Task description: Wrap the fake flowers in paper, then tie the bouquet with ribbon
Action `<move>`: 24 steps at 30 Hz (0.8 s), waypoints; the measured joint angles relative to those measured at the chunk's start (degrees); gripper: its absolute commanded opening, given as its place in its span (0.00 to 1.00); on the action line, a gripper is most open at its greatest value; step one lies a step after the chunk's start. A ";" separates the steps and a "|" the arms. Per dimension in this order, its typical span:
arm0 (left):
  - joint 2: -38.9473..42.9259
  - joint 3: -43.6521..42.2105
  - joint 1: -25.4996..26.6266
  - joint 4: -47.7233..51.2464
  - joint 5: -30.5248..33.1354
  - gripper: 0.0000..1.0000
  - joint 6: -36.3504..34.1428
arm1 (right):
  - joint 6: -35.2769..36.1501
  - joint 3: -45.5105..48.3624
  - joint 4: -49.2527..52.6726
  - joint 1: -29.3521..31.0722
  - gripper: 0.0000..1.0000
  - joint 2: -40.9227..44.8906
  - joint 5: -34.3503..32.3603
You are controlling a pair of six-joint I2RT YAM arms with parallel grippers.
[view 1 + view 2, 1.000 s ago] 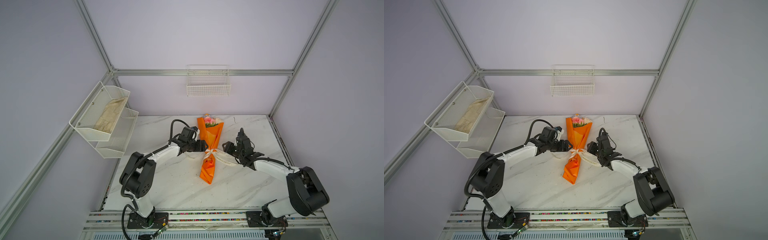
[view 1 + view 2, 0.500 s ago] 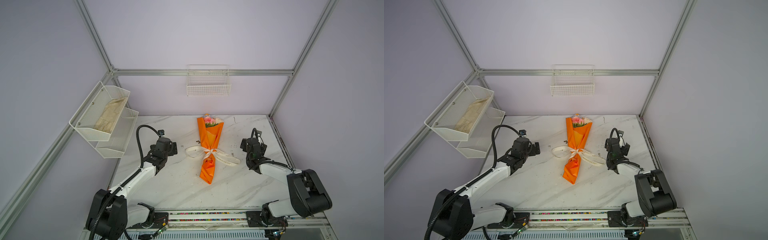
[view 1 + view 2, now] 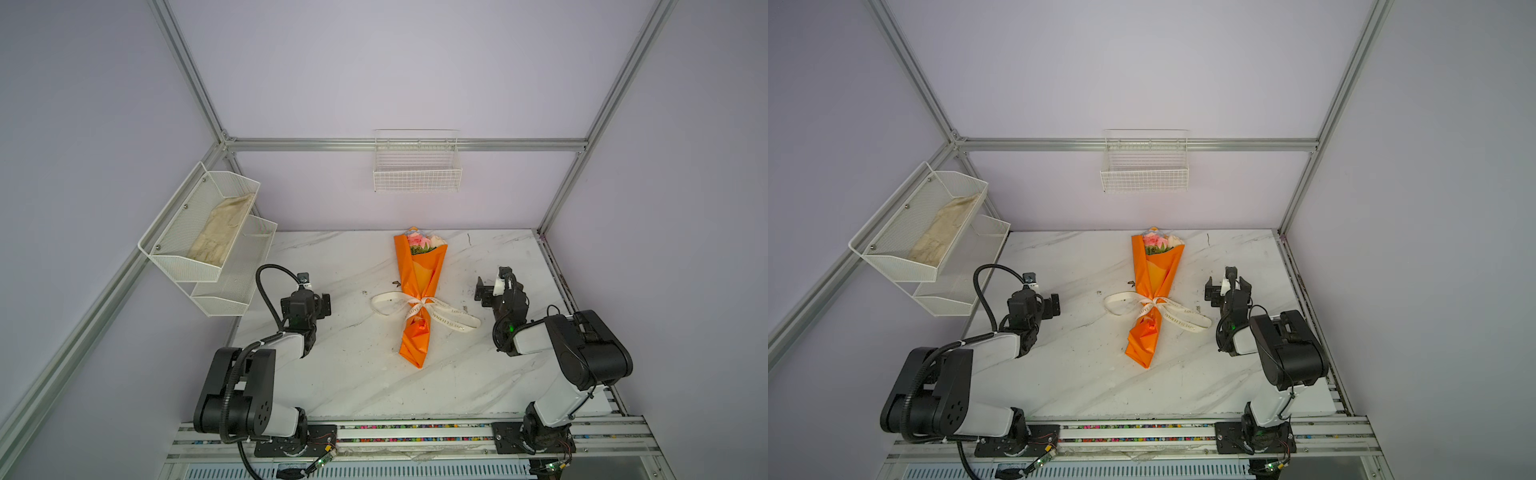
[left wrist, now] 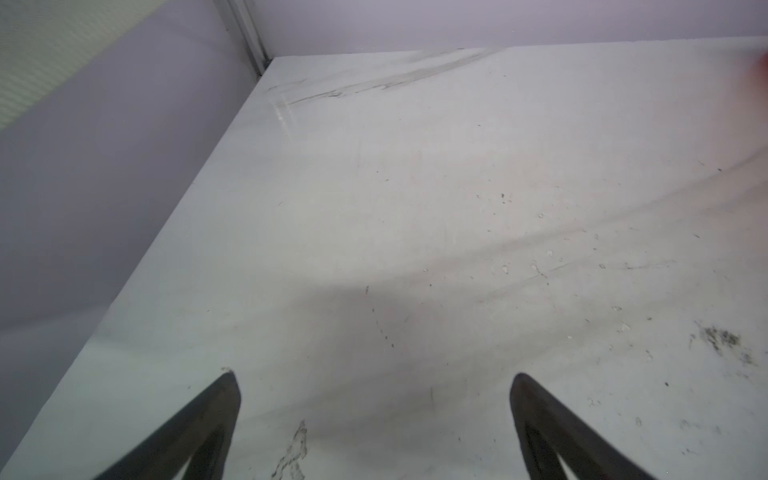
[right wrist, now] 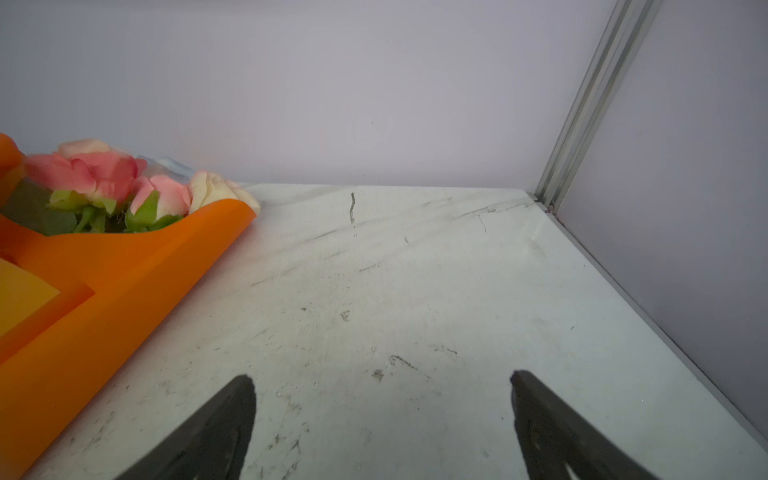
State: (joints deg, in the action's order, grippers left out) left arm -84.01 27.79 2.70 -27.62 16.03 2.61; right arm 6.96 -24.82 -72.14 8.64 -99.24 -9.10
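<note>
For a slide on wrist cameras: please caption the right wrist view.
Open right hand over the white marble tabletop, beside the orange-wrapped bouquet of pink and cream fake roses.

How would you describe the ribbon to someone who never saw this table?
Find the white marble table; the orange bouquet of fake flowers lies in its middle. Around the narrow part of the wrapping sits the ribbon, the only cream band, knotted, with printed letters.

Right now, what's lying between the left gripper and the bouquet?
Mostly bare marble table, then a loop of the cream ribbon lying flat beside the bouquet of fake flowers; both top views show it. The open left gripper touches neither.
</note>
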 measured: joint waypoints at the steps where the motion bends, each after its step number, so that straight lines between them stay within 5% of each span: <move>1: -0.76 -0.46 -0.46 -1.97 -1.62 1.00 -0.59 | -0.31 0.20 -1.53 -0.59 0.97 -1.25 0.59; 7: -5.81 -6.95 -2.80 -19.50 -8.26 1.00 -2.23 | -2.73 -0.72 -2.03 -1.64 0.97 -3.21 -1.95; 24: -6.01 -6.91 -3.06 -22.53 -3.34 1.00 -0.72 | -3.93 -0.92 -2.78 -1.64 0.97 -3.17 -5.25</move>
State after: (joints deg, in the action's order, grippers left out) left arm -90.02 20.88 -0.36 -50.15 12.69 1.89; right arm 3.03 -25.74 -74.91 7.01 -102.41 -14.35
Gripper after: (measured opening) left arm 0.997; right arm 0.974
